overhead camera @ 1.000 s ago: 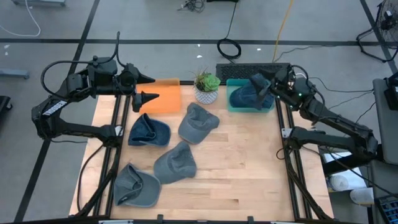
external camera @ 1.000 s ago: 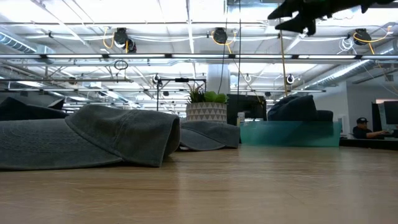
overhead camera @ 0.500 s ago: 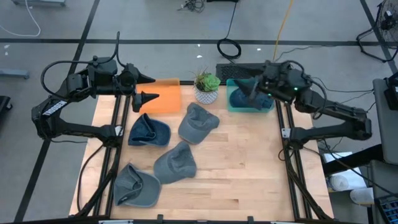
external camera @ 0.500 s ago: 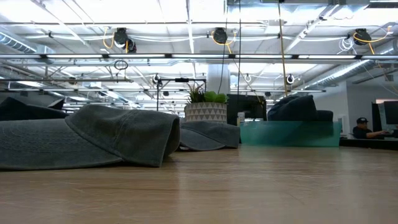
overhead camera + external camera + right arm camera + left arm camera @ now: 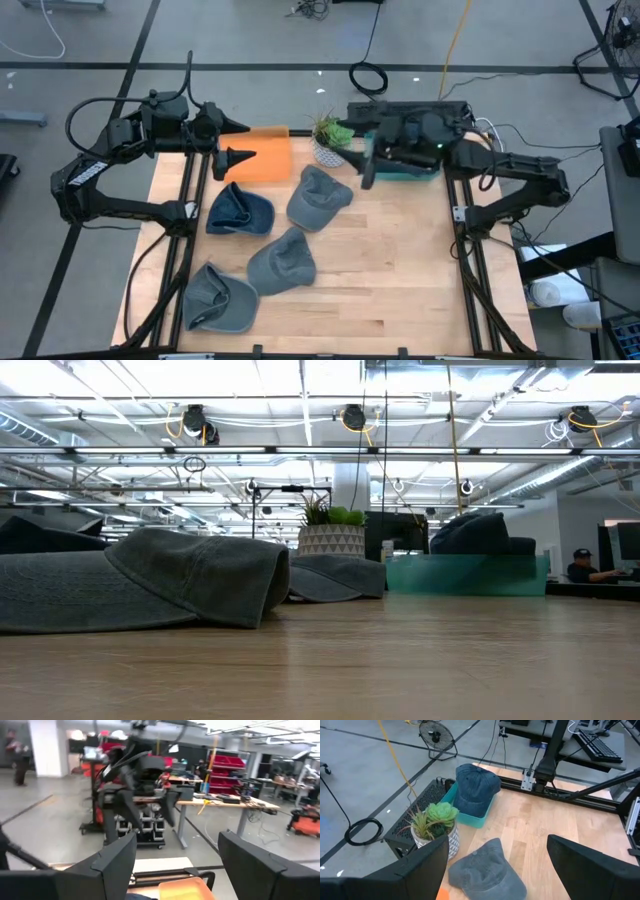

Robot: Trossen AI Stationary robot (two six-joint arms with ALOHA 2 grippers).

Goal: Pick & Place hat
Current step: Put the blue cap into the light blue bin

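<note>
Several hats lie on the wooden table: a dark blue hat (image 5: 238,212) and three grey hats (image 5: 318,197) (image 5: 282,262) (image 5: 218,298). Another dark blue hat (image 5: 476,787) rests in the teal bin (image 5: 470,818) at the far right; in the high view my right arm covers most of it. My right gripper (image 5: 366,172) hangs open and empty above the table, between the potted plant and the bin. In its wrist view the fingers (image 5: 120,857) point level across the room. My left gripper (image 5: 232,157) waits open at the far left, beside the orange tray.
A potted plant (image 5: 333,140) stands at the far edge between the orange tray (image 5: 265,155) and the teal bin. Black frame rails (image 5: 185,230) run along both table sides. Bare wood (image 5: 400,270) lies on the right and near part of the table.
My right gripper has swung from above the teal bin toward the table's left and risen, leaving the low view's top. It has tipped up from a slant to about level. The blue hat stays in the bin.
</note>
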